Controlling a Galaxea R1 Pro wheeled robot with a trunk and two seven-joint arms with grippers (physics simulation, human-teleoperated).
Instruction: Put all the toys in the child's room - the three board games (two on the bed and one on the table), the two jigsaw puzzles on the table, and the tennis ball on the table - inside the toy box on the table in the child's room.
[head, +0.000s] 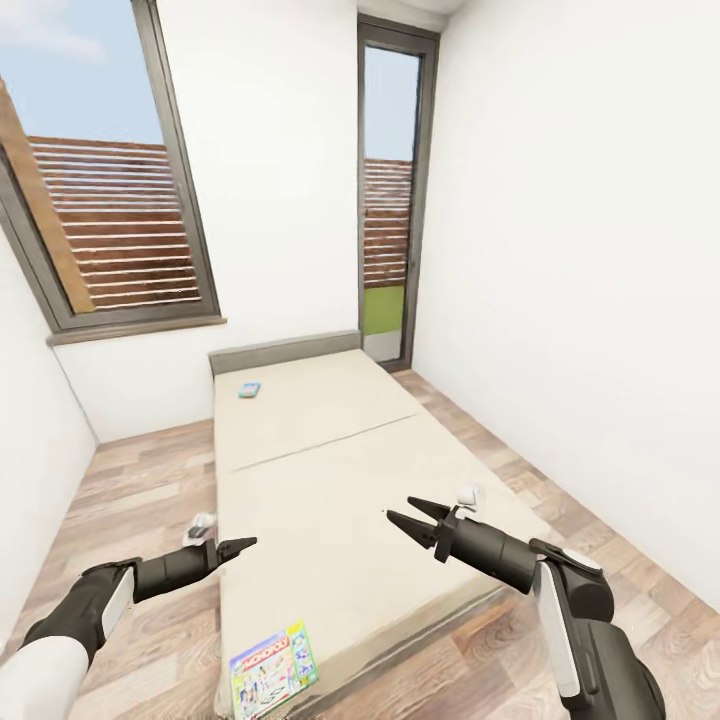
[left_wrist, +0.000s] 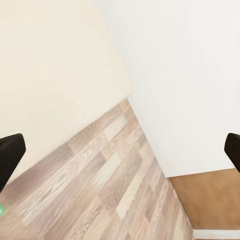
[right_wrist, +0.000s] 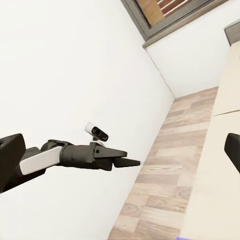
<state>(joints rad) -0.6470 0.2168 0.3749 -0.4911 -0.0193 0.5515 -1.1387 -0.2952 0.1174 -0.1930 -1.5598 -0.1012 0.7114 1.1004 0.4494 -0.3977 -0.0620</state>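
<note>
"MONOPOLY" board game (head: 274, 670) on bed (head: 340, 500); both jaws open, empty.

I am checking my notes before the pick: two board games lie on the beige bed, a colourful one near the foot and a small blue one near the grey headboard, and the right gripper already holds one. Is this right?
Not quite. In the head view the right gripper is open and holds nothing. The rest stands: the colourful board game lies near the foot of the beige bed, and the small blue board game near the grey headboard.

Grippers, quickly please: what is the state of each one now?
Left gripper: open, holding nothing.
Right gripper: open, holding nothing.
</note>
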